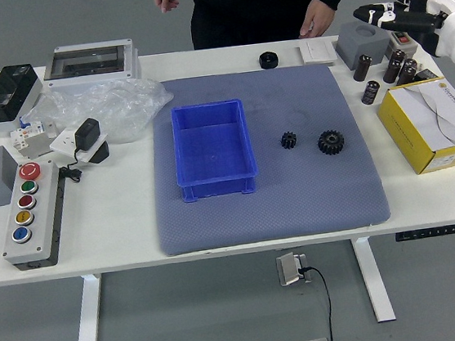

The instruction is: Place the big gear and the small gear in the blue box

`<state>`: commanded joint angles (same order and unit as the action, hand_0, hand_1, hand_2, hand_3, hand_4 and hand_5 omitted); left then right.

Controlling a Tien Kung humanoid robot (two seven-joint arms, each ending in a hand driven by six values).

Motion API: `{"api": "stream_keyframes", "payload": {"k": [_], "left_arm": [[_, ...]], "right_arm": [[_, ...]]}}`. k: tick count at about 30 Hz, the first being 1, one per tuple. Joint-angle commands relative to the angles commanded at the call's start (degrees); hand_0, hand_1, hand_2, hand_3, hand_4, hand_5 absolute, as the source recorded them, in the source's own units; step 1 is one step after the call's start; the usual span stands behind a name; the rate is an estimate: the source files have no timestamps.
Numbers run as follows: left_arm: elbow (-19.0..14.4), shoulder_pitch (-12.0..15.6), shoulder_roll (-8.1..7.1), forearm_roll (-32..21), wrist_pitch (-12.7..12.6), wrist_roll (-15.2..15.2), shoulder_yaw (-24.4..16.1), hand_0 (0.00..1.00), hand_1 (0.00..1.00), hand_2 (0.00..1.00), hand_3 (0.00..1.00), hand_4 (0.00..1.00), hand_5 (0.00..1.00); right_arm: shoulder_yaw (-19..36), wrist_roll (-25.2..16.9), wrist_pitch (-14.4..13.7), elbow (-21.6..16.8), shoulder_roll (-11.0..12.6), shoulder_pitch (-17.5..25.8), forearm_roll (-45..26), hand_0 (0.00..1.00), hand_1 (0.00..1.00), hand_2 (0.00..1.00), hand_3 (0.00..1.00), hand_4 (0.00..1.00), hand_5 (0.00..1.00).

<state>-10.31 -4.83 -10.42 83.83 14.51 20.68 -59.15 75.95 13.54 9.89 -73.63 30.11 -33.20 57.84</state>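
Near edge of the white table (112, 241): the grey mat (289, 209) leaves a narrow margin. The big gear (331, 142) lies near the mat's right edge; the small gear (288, 140) lies between it and the blue box (213, 147), with bare mat on either side. Above the far right corner, the right hand (420, 17) is released, fingers spread. Beyond the far edge hang a person's two hands (316, 19).

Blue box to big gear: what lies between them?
Only the small gear, touching neither the blue box nor the big gear; the rest of that stretch is bare mat in the head view.
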Motion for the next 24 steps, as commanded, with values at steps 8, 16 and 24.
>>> {"api": "stream_keyframes", "payload": {"k": [8, 16, 24], "left_arm": [[0.0, -0.01, -0.02, -0.06, -0.02, 0.02, -0.04, 0.859, 0.844, 0.851, 0.855, 0.77, 0.408], [0.0, -0.08, -0.03, -0.1, -0.01, 0.04, -0.05, 0.859, 0.843, 0.85, 0.855, 0.77, 0.41], [0.0, -0.05, -0.08, 0.39, 0.09, 0.15, -0.43, 0.859, 0.844, 0.85, 0.853, 0.77, 0.412]], "right_arm": [[-4.15, 1.96, 1.4, -2.88, 1.2, -2.07, 14.96, 0.725, 0.714, 0.816, 0.894, 0.729, 0.002], [-10.71, 3.34, 2.56, -5.95, 1.88, -4.27, 33.07, 0.768, 0.761, 0.889, 0.903, 0.722, 0.002], [-17.23, 4.29, 3.92, -7.25, 2.04, -5.99, 49.21, 0.843, 0.823, 0.946, 0.933, 0.744, 0.002]]}}
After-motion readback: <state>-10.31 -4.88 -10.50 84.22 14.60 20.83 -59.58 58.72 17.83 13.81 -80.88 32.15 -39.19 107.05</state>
